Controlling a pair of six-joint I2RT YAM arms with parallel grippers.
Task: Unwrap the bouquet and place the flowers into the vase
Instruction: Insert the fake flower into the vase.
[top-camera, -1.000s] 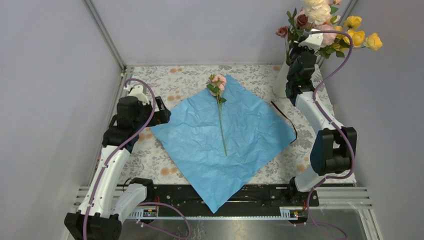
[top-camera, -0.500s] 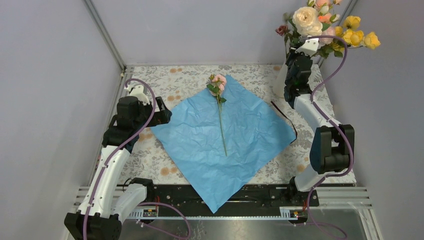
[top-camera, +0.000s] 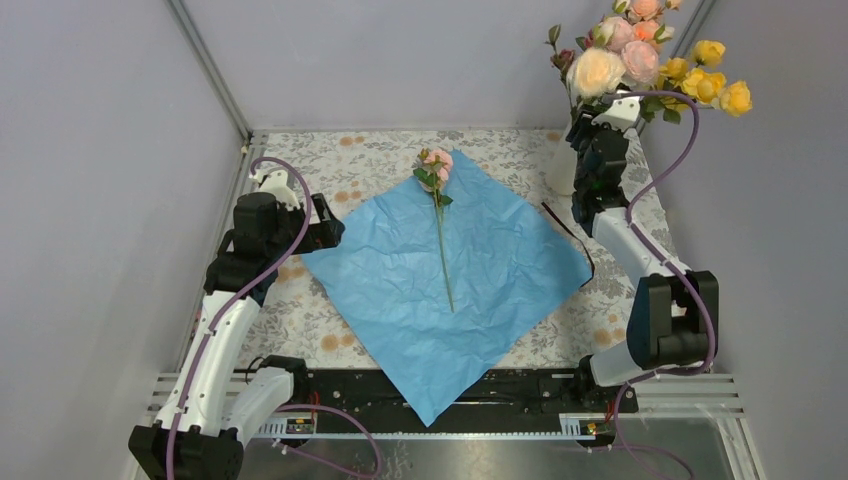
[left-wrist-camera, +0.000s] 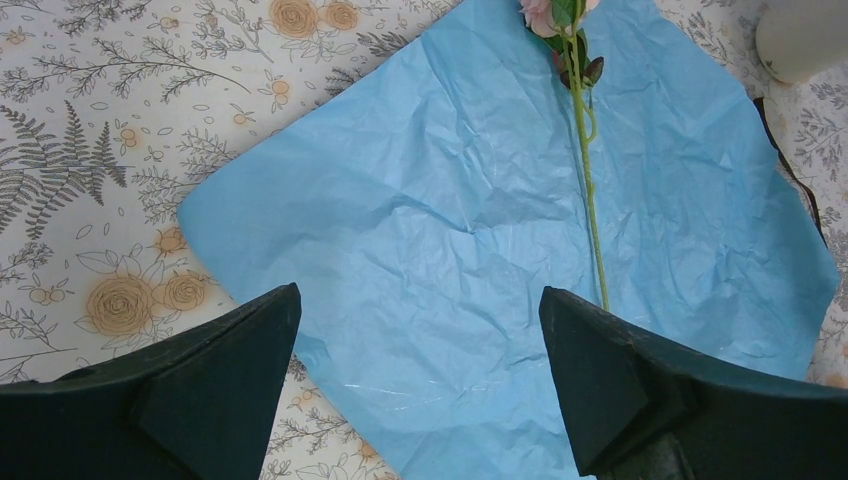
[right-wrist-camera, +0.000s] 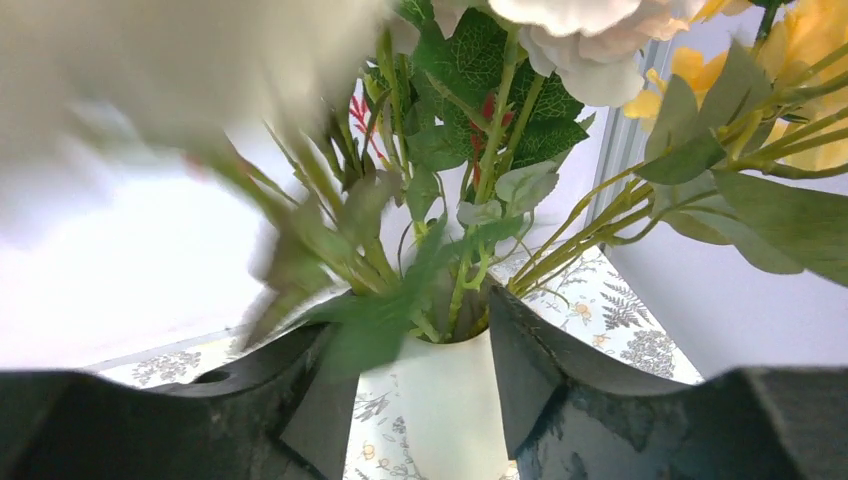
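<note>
The beige vase (top-camera: 561, 166) stands at the back right corner and holds several flowers (top-camera: 650, 68), yellow, pink and cream. My right gripper (top-camera: 592, 128) hovers just in front of the vase mouth. In the right wrist view its jaws (right-wrist-camera: 412, 322) stand apart on either side of the vase (right-wrist-camera: 445, 400), and green stems (right-wrist-camera: 480, 200) rise from the mouth behind them; a blurred stem swings at the left. One pink flower (top-camera: 437, 163) lies on the spread blue paper (top-camera: 470, 280). My left gripper (left-wrist-camera: 418, 293) is open over the paper's left corner (left-wrist-camera: 300, 230), holding nothing.
A dark brown ribbon (top-camera: 572, 237) lies along the paper's right edge. Grey walls close in both sides and the back. The floral tablecloth (top-camera: 300, 320) shows around the paper. The base rail (top-camera: 520, 385) runs along the near edge.
My right gripper has opened and the cream rose has swung left and is still swinging among the flowers in the vase. The right arm shifted slightly. The left arm has not moved.
</note>
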